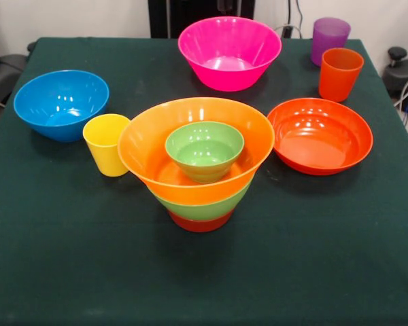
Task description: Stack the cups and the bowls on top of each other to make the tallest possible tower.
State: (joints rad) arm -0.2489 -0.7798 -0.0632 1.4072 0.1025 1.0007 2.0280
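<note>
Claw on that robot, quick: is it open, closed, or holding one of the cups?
Claw: not in view in the front view, so its state cannot be told.

Worktop (68,272): covered by a dark green cloth, slightly wrinkled.
Wall (75,17): plain white, behind the worktop.
Cables (294,17): thin, dark, hanging on the wall behind the worktop's far right corner.
Light: soft and even, only faint shadows on the cloth.

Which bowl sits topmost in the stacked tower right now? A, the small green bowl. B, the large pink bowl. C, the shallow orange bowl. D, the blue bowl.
A: the small green bowl rests inside the large yellow-orange bowl at the top of the tower; the other three stand apart on the table.
</note>
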